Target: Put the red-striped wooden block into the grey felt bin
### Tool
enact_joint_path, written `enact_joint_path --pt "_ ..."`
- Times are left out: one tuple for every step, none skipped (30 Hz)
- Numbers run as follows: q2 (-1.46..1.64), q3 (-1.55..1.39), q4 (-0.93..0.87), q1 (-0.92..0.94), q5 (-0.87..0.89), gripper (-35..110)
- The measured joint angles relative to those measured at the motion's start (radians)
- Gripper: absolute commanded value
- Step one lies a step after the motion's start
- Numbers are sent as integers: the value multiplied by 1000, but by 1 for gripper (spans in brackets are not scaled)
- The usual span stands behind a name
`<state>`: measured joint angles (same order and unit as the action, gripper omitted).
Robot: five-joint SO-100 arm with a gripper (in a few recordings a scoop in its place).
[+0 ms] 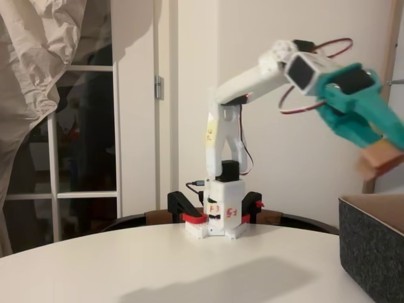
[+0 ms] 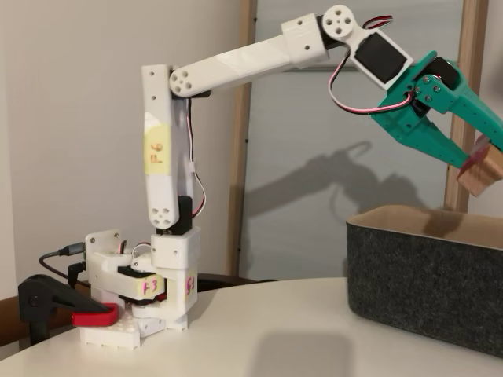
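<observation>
The white arm reaches out to the right in both fixed views, ending in a teal gripper (image 1: 377,146) (image 2: 481,159). The gripper is shut on the red-striped wooden block (image 1: 379,158) (image 2: 482,170), a small light-brown block with a bit of red showing at its top edge. The block hangs in the air above the grey felt bin (image 1: 372,243) (image 2: 424,294), over its open top near the right edge of each picture. The bin is a dark charcoal felt box with a tan inside, standing on the white round table (image 1: 189,265) (image 2: 259,338).
The arm's white base (image 1: 221,218) (image 2: 145,302) is clamped to the table's far edge with black and red clamps (image 1: 186,211) (image 2: 55,302). A glass door (image 1: 82,145) and crumpled white sheet (image 1: 38,57) stand behind at left. Open tabletop lies between base and bin.
</observation>
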<state>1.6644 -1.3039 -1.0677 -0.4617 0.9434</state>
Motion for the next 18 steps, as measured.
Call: enact_joint_path --pt "0 0 0 -26 -25 0" --pt "0 0 0 -52 -44 0" --pt "-2 0 0 -77 -61 1" --pt "-3 0 0 -98 -81 1" --pt "-11 0 0 -115 -100 2" --pt "-21 0 0 -129 -118 2" --pt "-25 0 0 -141 -133 2" --pt "-35 0 0 -150 -143 2" --pt "-49 2 0 -161 -156 2" --pt "-66 2 9 -167 -175 2" --pt "-75 2 17 -173 -181 1" --pt "-89 2 26 -183 -193 1" --pt "-103 11 34 -187 -201 1" --pt "-118 15 48 -190 -213 1" --pt "-137 18 60 -196 -229 1" --pt "-155 18 66 -198 -233 1" --pt "-173 18 78 -198 -239 1" --pt "-181 18 83 -198 -250 1"
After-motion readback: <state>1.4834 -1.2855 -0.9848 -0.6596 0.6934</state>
